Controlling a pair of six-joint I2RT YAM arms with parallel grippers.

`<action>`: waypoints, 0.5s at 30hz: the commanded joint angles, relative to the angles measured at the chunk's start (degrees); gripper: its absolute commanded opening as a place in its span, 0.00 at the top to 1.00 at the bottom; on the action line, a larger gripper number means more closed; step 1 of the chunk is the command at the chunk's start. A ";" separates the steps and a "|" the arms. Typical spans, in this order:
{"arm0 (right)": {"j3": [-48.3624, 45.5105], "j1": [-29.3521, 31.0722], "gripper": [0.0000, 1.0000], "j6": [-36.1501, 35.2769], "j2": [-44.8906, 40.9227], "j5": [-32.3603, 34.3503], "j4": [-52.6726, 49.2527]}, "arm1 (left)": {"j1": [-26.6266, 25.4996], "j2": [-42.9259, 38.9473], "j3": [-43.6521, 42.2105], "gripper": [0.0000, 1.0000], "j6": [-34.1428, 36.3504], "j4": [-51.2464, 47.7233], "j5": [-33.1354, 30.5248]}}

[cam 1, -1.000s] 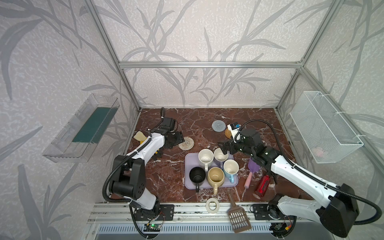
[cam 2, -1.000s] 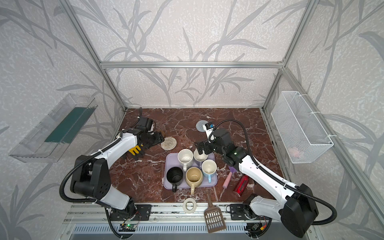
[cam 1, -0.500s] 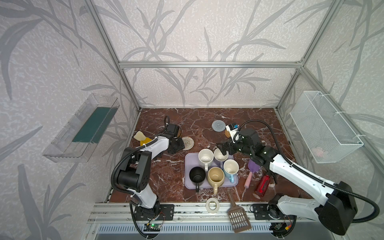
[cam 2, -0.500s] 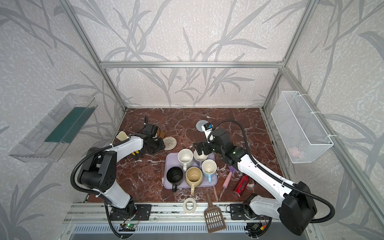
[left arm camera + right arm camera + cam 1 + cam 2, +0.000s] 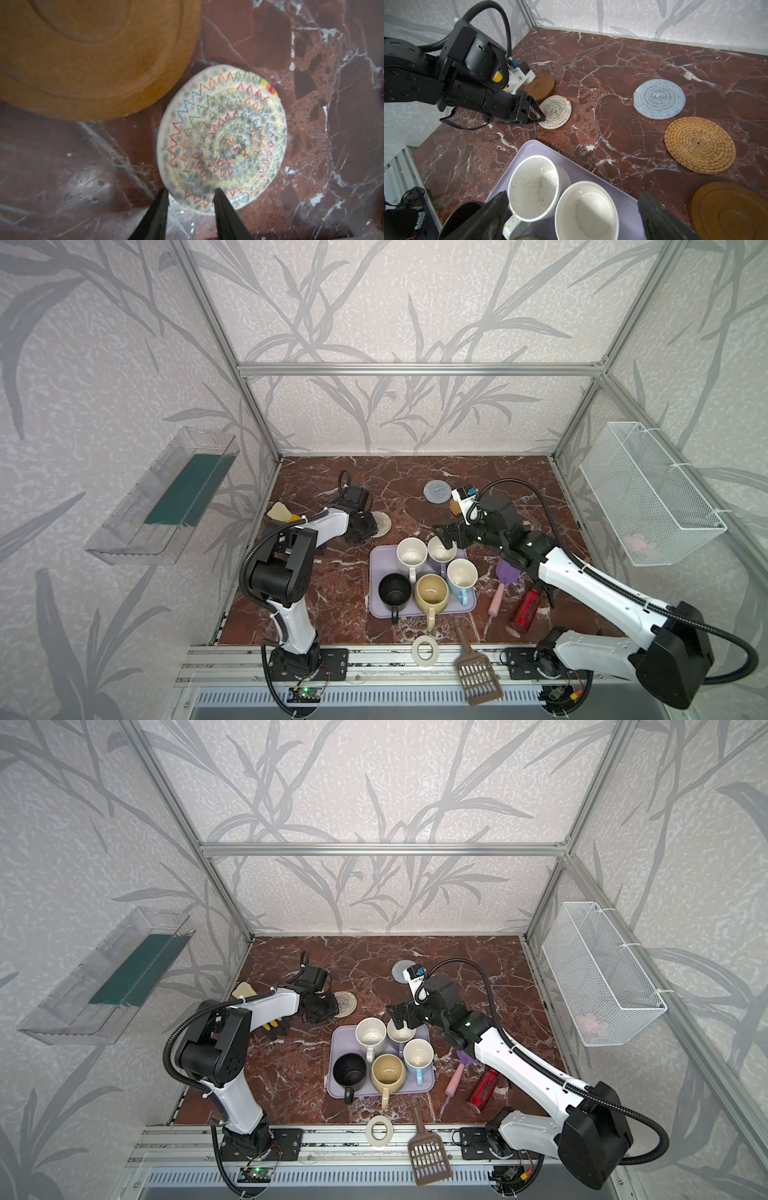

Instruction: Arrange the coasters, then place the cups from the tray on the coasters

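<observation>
In both top views the left gripper (image 5: pixel 368 527) is working low at the rim of the woven white coaster (image 5: pixel 382 523). That coaster is lying flat on the marble tabletop (image 5: pixel 415 477), near a far corner of the lavender tray (image 5: pixel 464 608). The right gripper (image 5: pixel 400 1016) is hovering over the lavender mug (image 5: pixel 401 1033), which is standing at the tray's far edge.

In the left wrist view the fingers (image 5: pixel 223 209) are straddling that coaster's edge, narrowed, but I cannot tell whether they are pinching it. A wooden coaster (image 5: pixel 93 58) is lying just beside it. The woven disc is probably light and floppy, so it is calling for a rim pinch or a slide.

In the right wrist view the jaws are standing wide apart either side of the mug, holding nothing. The mug is looking glazed, rigid and breakable, likely wanting a firm grip across its wall.
</observation>
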 commanded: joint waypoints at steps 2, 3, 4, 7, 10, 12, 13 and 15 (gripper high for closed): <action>2.07 -0.06 0.04 0.34 0.55 0.45 -0.27 | -1.09 3.69 3.06 0.63 -1.38 -1.93 -1.31; 2.17 -0.10 0.04 0.34 0.60 0.46 -0.28 | -1.21 3.91 3.38 0.63 -1.70 -1.89 -1.77; 2.19 -0.07 0.04 0.33 0.69 0.53 -0.28 | -1.37 4.23 3.73 0.63 -2.24 -1.93 -2.07; 2.10 -0.07 0.04 0.07 0.86 0.88 -0.17 | -1.89 4.86 4.76 0.63 -3.37 -1.36 -3.42; 2.11 -0.08 0.04 -0.10 1.18 1.16 -0.28 | -2.18 6.41 6.64 0.63 -3.87 -1.72 -4.54; 2.15 -0.08 0.04 -0.14 1.43 1.25 -0.36 | -2.27 7.49 7.46 0.63 -4.50 -1.48 -5.19; 2.10 -0.08 0.04 -0.15 1.52 1.30 -0.36 | -2.27 7.95 7.71 0.63 -4.78 -1.17 -5.42; 1.92 -0.10 0.04 -0.18 1.81 1.42 -0.20 | -2.27 8.90 8.52 0.64 -5.26 -1.04 -5.61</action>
